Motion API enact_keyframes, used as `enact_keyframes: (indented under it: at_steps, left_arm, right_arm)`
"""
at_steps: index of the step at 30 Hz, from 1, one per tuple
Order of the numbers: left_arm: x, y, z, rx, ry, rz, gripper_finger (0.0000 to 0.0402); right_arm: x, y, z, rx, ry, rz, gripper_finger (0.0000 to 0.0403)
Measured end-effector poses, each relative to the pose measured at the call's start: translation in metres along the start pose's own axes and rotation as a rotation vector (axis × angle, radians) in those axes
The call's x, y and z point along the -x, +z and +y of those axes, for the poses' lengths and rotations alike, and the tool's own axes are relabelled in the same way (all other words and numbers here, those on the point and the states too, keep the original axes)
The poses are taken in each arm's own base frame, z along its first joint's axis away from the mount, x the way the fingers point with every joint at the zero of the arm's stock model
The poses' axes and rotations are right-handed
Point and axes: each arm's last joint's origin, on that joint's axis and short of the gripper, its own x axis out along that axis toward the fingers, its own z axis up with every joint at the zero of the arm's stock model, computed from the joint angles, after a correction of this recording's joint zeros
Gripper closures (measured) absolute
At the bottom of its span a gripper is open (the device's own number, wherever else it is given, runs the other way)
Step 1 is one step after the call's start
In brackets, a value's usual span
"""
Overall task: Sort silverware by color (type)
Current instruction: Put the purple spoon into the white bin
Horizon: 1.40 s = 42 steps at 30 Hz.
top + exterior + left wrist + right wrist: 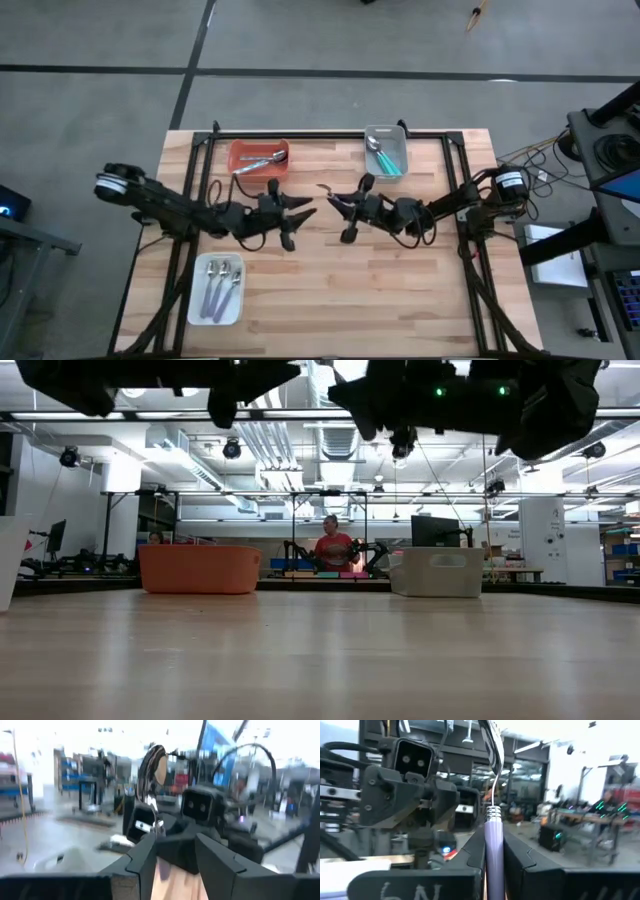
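Note:
My right gripper [345, 208] is above the table's middle, shut on a spoon with a lavender handle [494, 845]. The spoon's metal bowl [323, 188] points toward my left gripper [300, 218], which faces it open, a short way off, touching nothing. In the left wrist view the bowl [152, 767] shows beyond the open fingers [175, 852]. Silver spoons lie in the orange tray [243, 150], teal spoons in the grey tray [403, 140], and lavender spoons in the white tray [198, 300]. My right gripper pinches the spoon's lavender handle [494, 851] between its two fingers, which lie along the handle. The metal neck and bowl [492, 740] stick out past the fingertips toward the table's left. The spoon is lifted clear of the table, roughly level.
The orange tray [200, 568] and grey tray [437, 572] stand at the table's far edge, the white tray near the left near corner. Bare wood lies between them. In the low view both arms hang high above the table. A person in red [332, 548] is far behind.

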Motion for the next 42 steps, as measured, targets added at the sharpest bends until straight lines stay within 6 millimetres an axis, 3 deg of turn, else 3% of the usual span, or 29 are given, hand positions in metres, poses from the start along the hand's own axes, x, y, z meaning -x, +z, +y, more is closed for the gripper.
enact_keyframes:
  at_steps: [5,12,30,36,42]
  left_arm:
    - [-0.013,-0.004,-0.003,0.001,0.099,-0.106,0.0286]
    - [-0.034,-0.004,-0.013,-0.036,0.104,-0.12,0.0286]
    - [-0.058,0.003,-0.019,-0.045,0.171,-0.123,0.0291]
    - [-0.059,0.004,-0.019,-0.045,0.177,-0.118,0.0326]
    - [-0.059,0.003,-0.019,-0.038,0.18,-0.107,0.039]
  right_arm:
    - [-0.007,0.011,0.008,0.093,-0.021,-0.036,0.038]
    - [-0.009,0.017,0.013,0.216,-0.076,-0.032,0.038]
    - [-0.009,0.016,0.012,0.241,-0.097,-0.022,0.038]
    - [-0.009,0.016,0.012,0.24,-0.096,-0.022,0.038]
    - [-0.009,0.015,0.012,0.244,-0.092,-0.011,0.037]
